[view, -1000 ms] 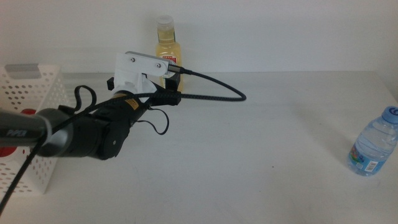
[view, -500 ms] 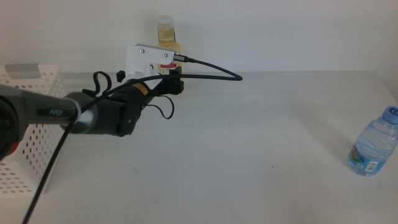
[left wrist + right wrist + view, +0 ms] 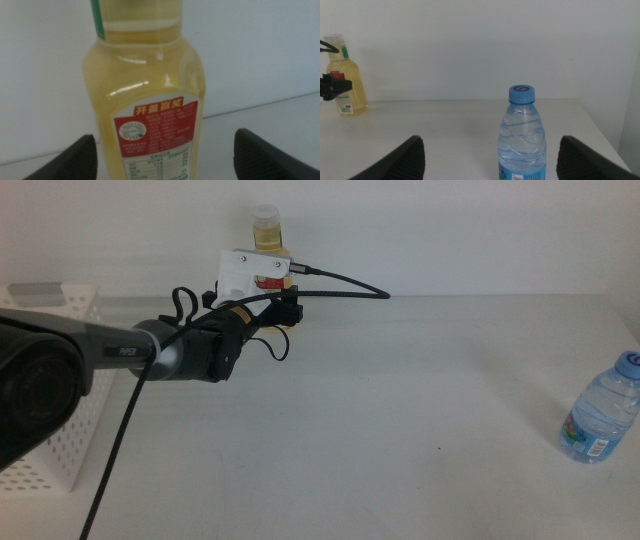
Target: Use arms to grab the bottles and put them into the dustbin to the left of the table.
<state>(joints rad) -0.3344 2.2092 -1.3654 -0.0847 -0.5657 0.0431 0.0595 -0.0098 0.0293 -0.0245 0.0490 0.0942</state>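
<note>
Middle view: the left hand is set against the yellow-liquid bottle at the tabletop's far edge; one perforated dustbin stands behind the arm.

Left wrist view: jaws spread either side of the bottle; closing squarely on the label is advised.

Right wrist view: the right hand, spread, faces one water bottle. Two bottles are counted.
</note>
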